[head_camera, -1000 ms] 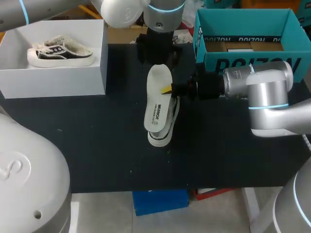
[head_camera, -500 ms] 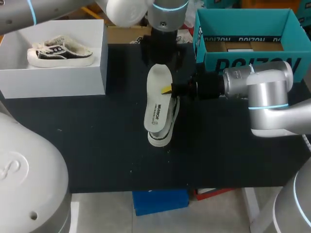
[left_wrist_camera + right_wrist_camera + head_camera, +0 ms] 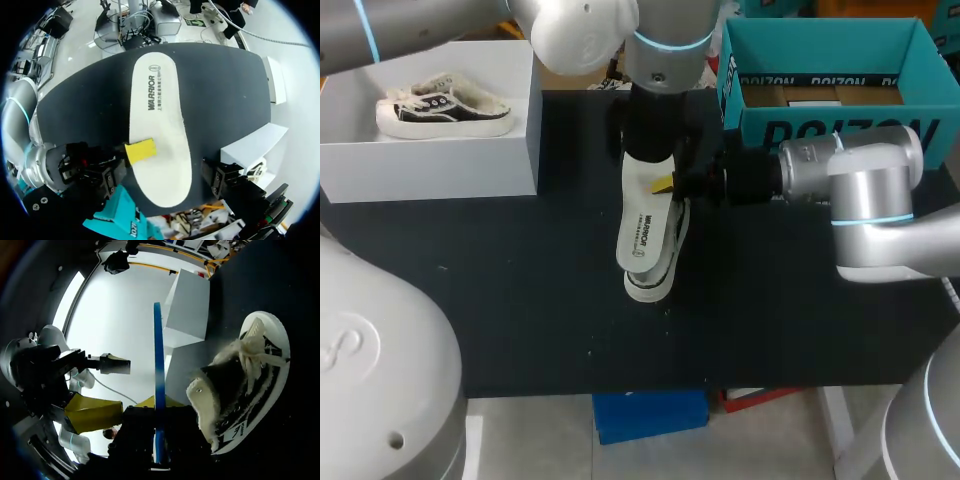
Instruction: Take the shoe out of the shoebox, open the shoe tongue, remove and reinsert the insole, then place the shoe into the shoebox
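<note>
Tabletop (image 3: 520, 300) stage: insole out, shoe well apart from the shoebox (image 3: 440, 165).
Shoe (image 3: 650, 282) lies mid-tabletop; my right tool (image 3: 665, 185) pinches the insole (image 3: 642, 225) edgewise just above it, likely for reinsertion. Left tool (image 3: 652, 140) hovers near; it is open.

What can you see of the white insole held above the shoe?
The insole is a flat, off-white, foot-shaped piece, foam-like, with dark print along its top and a blue underside edge. It is out of the shoe, held about level over it, pinched at one long edge by the right gripper, a yellow tip on top.
</note>
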Controlling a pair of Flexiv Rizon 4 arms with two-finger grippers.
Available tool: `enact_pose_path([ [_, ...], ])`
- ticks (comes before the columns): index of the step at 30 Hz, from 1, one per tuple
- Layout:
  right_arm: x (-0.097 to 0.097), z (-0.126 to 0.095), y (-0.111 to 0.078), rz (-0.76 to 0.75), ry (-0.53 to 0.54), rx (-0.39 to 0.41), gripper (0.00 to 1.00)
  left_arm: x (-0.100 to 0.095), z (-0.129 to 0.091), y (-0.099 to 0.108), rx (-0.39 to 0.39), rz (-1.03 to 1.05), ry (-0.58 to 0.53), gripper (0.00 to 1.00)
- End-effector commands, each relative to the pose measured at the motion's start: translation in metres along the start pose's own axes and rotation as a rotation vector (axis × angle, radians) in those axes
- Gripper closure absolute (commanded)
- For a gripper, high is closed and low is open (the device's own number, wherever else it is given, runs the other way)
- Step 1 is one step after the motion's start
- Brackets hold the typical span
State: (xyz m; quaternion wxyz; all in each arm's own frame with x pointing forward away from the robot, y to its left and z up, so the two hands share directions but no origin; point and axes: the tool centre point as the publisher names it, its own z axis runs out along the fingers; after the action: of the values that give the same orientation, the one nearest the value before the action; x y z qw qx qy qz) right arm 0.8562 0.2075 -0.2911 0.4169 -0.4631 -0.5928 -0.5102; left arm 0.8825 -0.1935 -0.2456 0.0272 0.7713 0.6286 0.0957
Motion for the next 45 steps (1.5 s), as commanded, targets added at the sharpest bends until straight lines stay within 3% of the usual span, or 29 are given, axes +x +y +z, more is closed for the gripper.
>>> enact_pose_path([
  [1,0.000,0.000,0.000,0.001,-0.003,0.002,1.00,0.002,-0.005,-0.023,-0.016,0.006,0.006,0.00],
  [13,0.000,0.000,0.000,0.001,-0.003,0.002,1.00,0.002,-0.015,-0.076,-0.028,0.033,0.002,0.00],
  [24,0.000,0.000,0.000,0.001,-0.003,0.002,1.00,0.005,-0.009,-0.116,-0.016,0.044,-0.025,0.00],
  [28,0.000,0.000,0.000,0.001,-0.003,0.002,1.00,0.009,-0.005,-0.121,-0.017,0.041,-0.101,0.00],
  [31,0.000,0.000,0.000,0.001,-0.003,0.002,1.00,0.015,-0.002,-0.120,-0.007,0.034,-0.234,0.00],
  [36,0.000,0.000,0.000,0.001,-0.003,0.002,1.00,0.023,-0.011,-0.118,-0.111,0.049,-0.391,0.00],
  [39,0.000,0.000,0.000,0.001,-0.003,0.002,1.00,0.028,-0.013,-0.115,-0.121,0.044,-0.510,0.00],
  [40,0.000,0.000,0.000,0.001,-0.003,0.002,1.00,0.029,-0.014,-0.114,-0.137,0.049,-0.499,0.00],
  [41,0.000,0.000,0.000,0.001,-0.003,0.002,1.00,0.028,-0.017,-0.113,-0.128,0.067,-0.391,0.00],
  [45,0.000,0.000,0.000,0.001,-0.003,0.002,1.00,0.028,-0.017,-0.113,-0.128,0.067,-0.391,0.00],
])
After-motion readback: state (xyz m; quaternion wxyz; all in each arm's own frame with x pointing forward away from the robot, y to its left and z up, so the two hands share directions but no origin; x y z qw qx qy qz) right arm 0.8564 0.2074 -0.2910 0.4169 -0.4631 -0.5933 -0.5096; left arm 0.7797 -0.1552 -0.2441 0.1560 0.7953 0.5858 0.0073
